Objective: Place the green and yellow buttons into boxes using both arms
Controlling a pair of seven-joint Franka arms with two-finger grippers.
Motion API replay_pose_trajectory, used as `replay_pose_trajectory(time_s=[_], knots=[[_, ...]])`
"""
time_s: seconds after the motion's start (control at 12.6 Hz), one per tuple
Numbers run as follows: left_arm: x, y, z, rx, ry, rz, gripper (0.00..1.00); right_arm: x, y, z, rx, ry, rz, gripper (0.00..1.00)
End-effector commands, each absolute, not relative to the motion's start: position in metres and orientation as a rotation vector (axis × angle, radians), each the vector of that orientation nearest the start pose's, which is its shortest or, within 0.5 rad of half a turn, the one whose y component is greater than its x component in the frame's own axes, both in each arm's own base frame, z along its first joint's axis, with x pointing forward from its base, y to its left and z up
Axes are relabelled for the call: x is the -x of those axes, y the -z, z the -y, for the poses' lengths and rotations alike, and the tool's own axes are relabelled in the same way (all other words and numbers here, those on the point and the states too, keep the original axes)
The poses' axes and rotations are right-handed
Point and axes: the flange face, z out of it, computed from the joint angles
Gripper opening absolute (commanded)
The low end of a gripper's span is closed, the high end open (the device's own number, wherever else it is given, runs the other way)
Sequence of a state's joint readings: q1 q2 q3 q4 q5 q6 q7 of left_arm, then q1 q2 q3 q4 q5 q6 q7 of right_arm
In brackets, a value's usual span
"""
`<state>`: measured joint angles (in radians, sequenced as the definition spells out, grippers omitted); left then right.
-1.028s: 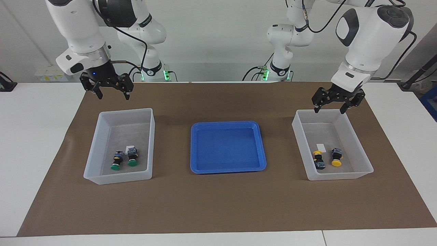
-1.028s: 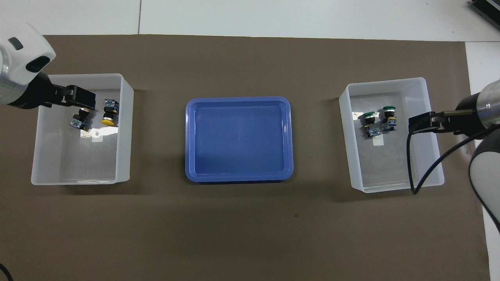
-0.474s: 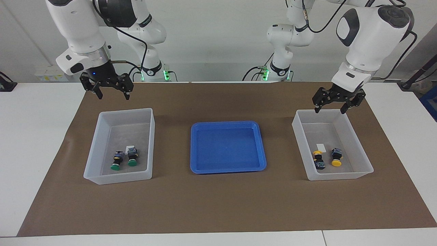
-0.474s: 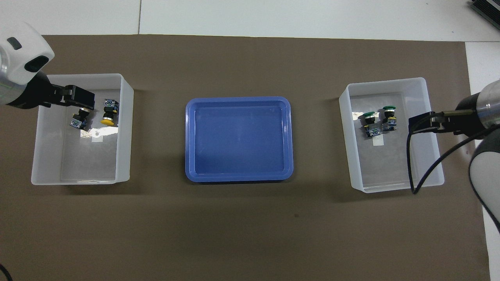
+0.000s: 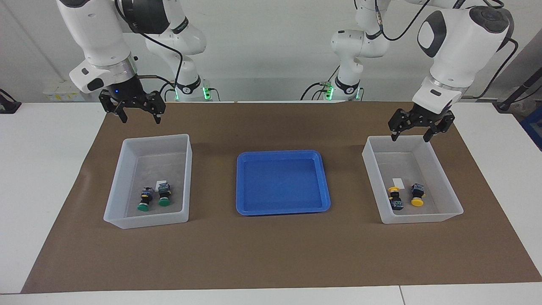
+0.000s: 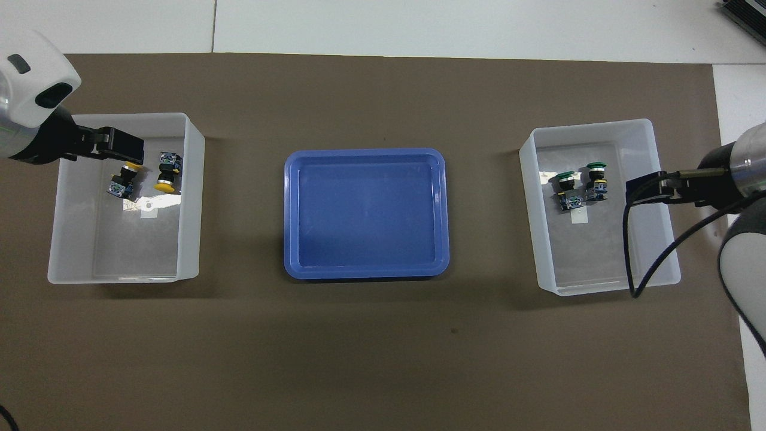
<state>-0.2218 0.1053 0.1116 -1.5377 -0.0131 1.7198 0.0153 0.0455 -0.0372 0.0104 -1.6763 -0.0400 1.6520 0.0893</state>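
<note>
Lying in two translucent tubs on a brown mat (image 5: 271,254) that covers the white counter (image 5: 38,169) are all four buttons. Toward the right arm's end, one box (image 5: 127,186) holds the two green buttons, side by side and close together, each on its side with the cap pointing away from the robots: one green button (image 5: 144,201) and the other green button (image 5: 164,195), which partly covers the small white label there. Toward the left arm's end, the second box (image 5: 440,178) holds the two yellow buttons, slightly apart: one yellow button (image 5: 416,196) with its cap away from the robots, the other yellow button (image 5: 395,198) with its cap toward them, just by a white label (image 5: 397,182). Between the boxes sits a shallow blue tray (image 5: 243,186) (nothing rests in it).

Up in the air, the right gripper (image 5: 138,117) hangs over the green buttons' box, jaws spread wide and holding nothing. So too the left gripper (image 5: 410,136), which hangs high over the yellow buttons' box, jaws wide and empty. From overhead each gripper's black tip overlaps its box, the left one (image 6: 122,149) right by the yellow caps, though the facing view shows both well above the contents.
</note>
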Motion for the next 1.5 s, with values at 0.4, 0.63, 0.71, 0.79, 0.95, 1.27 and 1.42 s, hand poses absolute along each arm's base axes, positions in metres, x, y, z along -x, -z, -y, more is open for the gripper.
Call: replay_pose_trajectory(time_s=[0.4,0.63,0.71,0.79,0.95,1.27,1.42], knots=[[-0.591,-0.595,0.058,3.124,0.165,-0.177,1.00,-0.548,-0.602,-0.025,3.151,0.003,-0.026,1.00],[-0.591,-0.595,0.059,3.123,0.165,-0.180,1.00,-0.548,-0.602,-0.025,3.151,0.003,-0.026,1.00],[-0.591,-0.595,0.059,3.124,0.165,-0.180,1.00,-0.548,-0.603,-0.025,3.151,0.006,-0.028,1.00],[-0.591,-0.595,0.060,3.123,0.167,-0.182,1.00,-0.548,-0.603,-0.024,3.151,0.006,-0.028,1.00],[-0.591,-0.595,0.059,3.124,0.167,-0.180,1.00,-0.548,-0.603,-0.025,3.151,0.006,-0.026,1.00],[-0.593,-0.596,0.055,3.122,0.186,-0.177,1.00,-0.549,-0.602,-0.025,3.151,0.006,-0.028,1.00],[-0.593,-0.595,0.047,3.119,0.179,-0.194,1.00,-0.548,-0.602,-0.025,3.151,0.003,-0.028,1.00]])
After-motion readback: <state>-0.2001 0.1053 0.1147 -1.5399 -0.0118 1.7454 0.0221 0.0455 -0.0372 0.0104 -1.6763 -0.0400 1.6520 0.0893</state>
